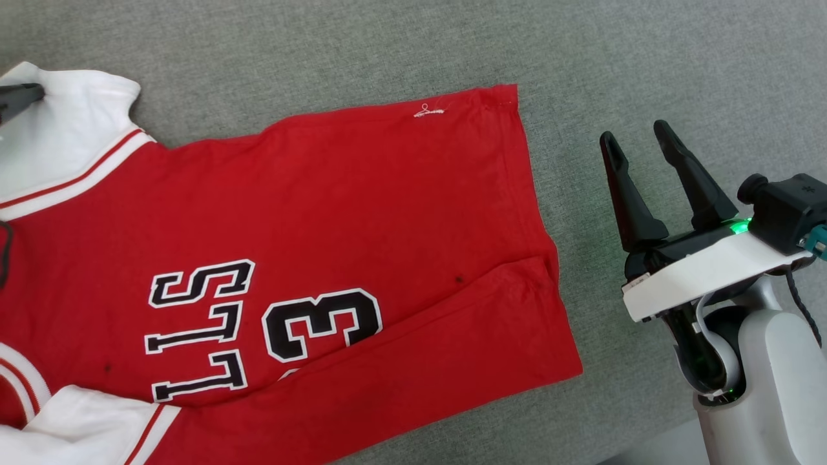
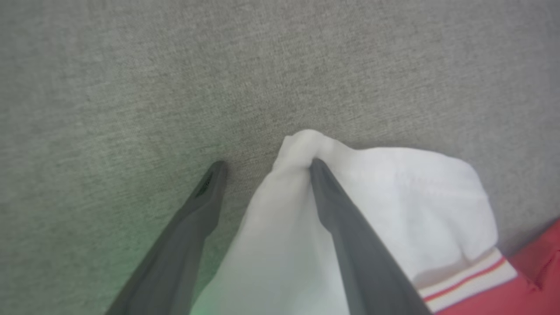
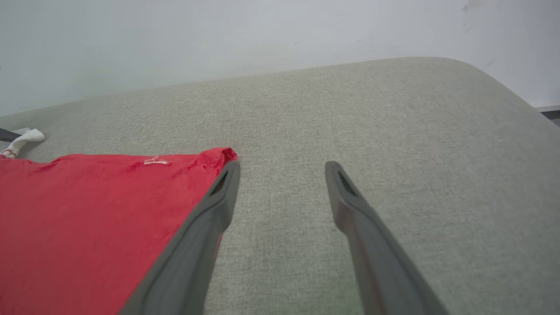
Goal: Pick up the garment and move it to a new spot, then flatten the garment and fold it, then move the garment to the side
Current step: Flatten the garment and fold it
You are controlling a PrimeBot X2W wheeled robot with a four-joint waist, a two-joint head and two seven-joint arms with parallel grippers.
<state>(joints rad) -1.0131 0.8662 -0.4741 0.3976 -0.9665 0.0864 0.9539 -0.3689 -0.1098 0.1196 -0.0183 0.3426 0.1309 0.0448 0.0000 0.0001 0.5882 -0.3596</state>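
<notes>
The garment (image 1: 336, 213), a red jersey with black "3" and letters, lies spread on the grey cushion, its near long edge folded over onto the print. One white sleeve (image 1: 64, 135) lies at the far left. A dark finger (image 1: 22, 97) of my left gripper rests on that sleeve. In the left wrist view the left gripper (image 2: 267, 165) stands open, with the white sleeve (image 2: 393, 197) bunched against its right finger (image 2: 345, 227). My right gripper (image 1: 635, 135) is open with nothing in it, just right of the hem. The hem corner (image 3: 218, 156) sits by the right gripper (image 3: 283, 165).
A grey fabric surface (image 1: 646, 58) stretches bare beyond and to the right of the jersey. A pale wall (image 3: 262, 35) rises behind its far rounded edge. The second white sleeve (image 1: 84, 420) lies at the near left corner.
</notes>
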